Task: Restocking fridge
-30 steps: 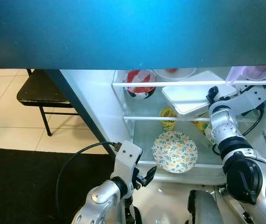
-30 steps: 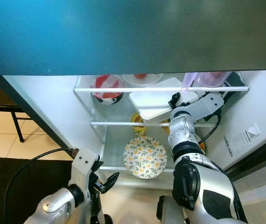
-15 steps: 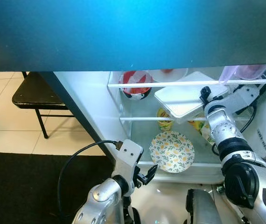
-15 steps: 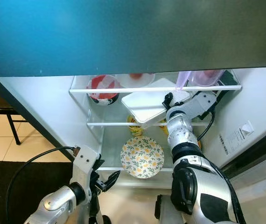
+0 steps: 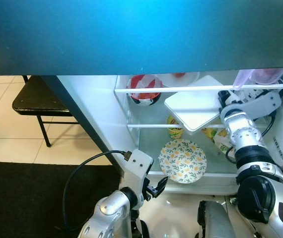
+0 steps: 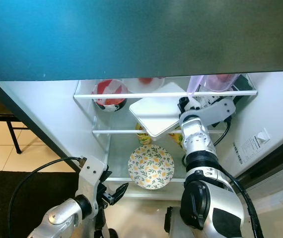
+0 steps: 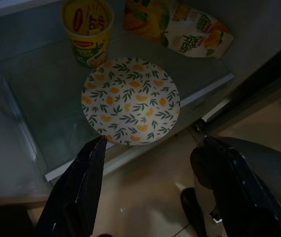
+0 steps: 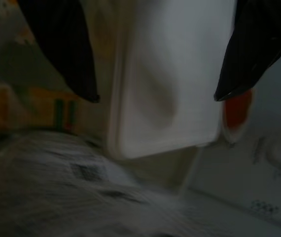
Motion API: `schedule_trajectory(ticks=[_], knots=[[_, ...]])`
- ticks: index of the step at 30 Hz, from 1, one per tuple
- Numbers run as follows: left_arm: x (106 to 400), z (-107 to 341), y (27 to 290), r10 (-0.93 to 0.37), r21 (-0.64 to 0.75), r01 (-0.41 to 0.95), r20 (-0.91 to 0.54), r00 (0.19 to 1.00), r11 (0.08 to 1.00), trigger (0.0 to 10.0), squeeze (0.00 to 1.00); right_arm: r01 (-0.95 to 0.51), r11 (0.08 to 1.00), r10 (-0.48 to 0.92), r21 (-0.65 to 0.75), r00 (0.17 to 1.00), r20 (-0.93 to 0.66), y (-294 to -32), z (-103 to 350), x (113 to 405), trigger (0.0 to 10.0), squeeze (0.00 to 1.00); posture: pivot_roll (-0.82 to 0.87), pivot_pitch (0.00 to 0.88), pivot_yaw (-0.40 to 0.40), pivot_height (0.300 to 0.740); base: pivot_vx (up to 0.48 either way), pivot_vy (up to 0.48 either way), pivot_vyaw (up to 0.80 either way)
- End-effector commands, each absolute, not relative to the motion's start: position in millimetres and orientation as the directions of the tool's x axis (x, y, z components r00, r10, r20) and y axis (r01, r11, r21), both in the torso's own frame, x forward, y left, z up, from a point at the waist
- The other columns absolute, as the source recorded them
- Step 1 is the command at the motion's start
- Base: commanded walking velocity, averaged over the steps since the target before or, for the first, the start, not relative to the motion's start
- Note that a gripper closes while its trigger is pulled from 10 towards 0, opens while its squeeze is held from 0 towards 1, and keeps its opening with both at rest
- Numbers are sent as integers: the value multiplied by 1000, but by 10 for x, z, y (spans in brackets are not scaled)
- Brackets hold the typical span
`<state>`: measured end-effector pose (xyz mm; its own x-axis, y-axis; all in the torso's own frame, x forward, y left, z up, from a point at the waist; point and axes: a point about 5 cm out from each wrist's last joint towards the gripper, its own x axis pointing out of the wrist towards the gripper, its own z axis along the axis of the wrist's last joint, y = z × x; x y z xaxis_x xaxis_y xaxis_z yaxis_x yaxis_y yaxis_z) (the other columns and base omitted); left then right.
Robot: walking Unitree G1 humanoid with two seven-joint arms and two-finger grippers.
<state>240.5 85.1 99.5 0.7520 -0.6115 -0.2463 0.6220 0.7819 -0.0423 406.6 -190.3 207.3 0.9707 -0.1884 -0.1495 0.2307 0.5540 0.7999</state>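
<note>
The right hand [image 8: 155, 94], fingers spread wide and holding nothing, reaches into the fridge [image 6: 89, 111] facing the white box [image 6: 156, 115], which lies tilted on the middle shelf just ahead, its long side running away from the fingertips.

One white lidded container [image 5: 193, 106] sits on the middle fridge shelf, with one red-and-white bowl [image 5: 144, 89] at its left. Lower down: one floral plate [image 5: 183, 160], one yellow noodle cup [image 7: 87, 28] and one juice pouch [image 7: 190, 30]. One black chair [image 5: 35, 99] stands far left. Two grippers: left [image 5: 157, 186], right [image 8: 155, 96].
</note>
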Motion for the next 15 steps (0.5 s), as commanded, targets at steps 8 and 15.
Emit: schedule_trajectory(ticks=[8, 15], knots=[[2372, 923, 802, -615, -71, 620, -256, 746, 781, 10000, 0, 167, 836, -133, 523, 986, -103, -1955, 2272, 3958, 10000, 0, 18, 281, 39, 606, 0, 0, 0], [2379, 920, 790, -616, -71, 621, -252, 746, 781, 10000, 0, 122, 900, -68, 418, 987, -143, -1966, 2136, 3814, 10000, 0, 15, 277, 37, 606, 0, 0, 0]])
